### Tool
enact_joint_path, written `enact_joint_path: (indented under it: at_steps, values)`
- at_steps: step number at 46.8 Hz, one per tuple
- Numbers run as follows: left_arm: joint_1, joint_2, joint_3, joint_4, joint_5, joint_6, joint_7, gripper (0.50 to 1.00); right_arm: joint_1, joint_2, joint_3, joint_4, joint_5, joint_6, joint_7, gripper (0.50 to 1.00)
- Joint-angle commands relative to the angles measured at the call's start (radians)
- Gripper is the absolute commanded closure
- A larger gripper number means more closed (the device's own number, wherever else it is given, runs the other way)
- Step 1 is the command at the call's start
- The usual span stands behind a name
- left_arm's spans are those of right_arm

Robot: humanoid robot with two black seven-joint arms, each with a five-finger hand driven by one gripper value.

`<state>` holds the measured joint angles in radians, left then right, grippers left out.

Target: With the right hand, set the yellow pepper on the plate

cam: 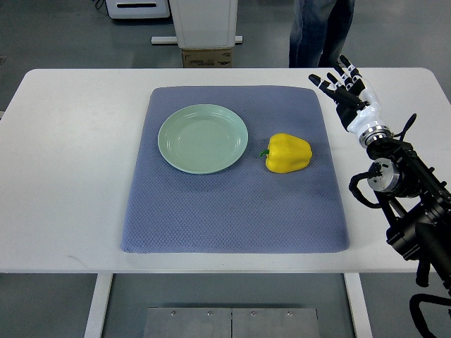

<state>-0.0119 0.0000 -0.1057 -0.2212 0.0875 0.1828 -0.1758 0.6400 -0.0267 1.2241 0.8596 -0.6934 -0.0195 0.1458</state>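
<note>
A: White worktop (77, 176) on a grey shop floor, a person's legs (320, 32) standing past the far edge. A blue-grey mat (232, 218) covers the middle. What matters for the reach?

B: Where the yellow pepper (287, 153) lies against the right robot hand (345, 88). The pepper sits on the mat, right of centre, just beside the green plate (203, 139) but not touching it. The hand hovers at the mat's far right corner, so the pepper is to its left and nearer to the robot.

A: Is the hand holding anything?

B: No. The fingers (331, 81) are spread and empty, pointing away toward the far left. It is well apart from the pepper.

A: How does the pepper lie?

B: On its side, I'd say, long axis running left to right, green stem (265, 152) pointing left toward the plate. The blunt end faces the right, the side the arm comes in from.

A: And the left arm?

B: Not in the picture at all. The right one is the only candidate, and it is on the pepper's own side of the mat, which suits the task.

A: So the move?

B: My guess: draw the hand back toward the robot and leftward, over the pepper, close across its short width, then carry it a short way left onto the plate. The plate is bare, so nothing blocks the set-down.
</note>
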Motion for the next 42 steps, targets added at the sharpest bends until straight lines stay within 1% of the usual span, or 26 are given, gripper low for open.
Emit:
enact_joint_path:
  at_steps: [1,16,23,42]
  values:
    - [0.003,0.000,0.000,0.000,0.000,0.000,-0.001,0.500,0.001,-0.009,0.000,-0.001,0.002,0.001,0.000,0.500]
    - [0.003,0.000,0.000,-0.001,0.000,0.000,-0.001,0.500,-0.002,-0.012,-0.003,0.001,0.000,0.004,-0.002,0.500]
    - [0.003,0.000,0.000,0.000,0.000,0.000,-0.001,0.500,-0.002,-0.016,-0.044,0.004,0.000,0.004,-0.002,0.500]
    - [0.003,0.000,0.000,0.000,0.000,0.000,-0.001,0.500,0.007,-0.013,-0.072,0.009,0.000,0.007,-0.002,0.500]
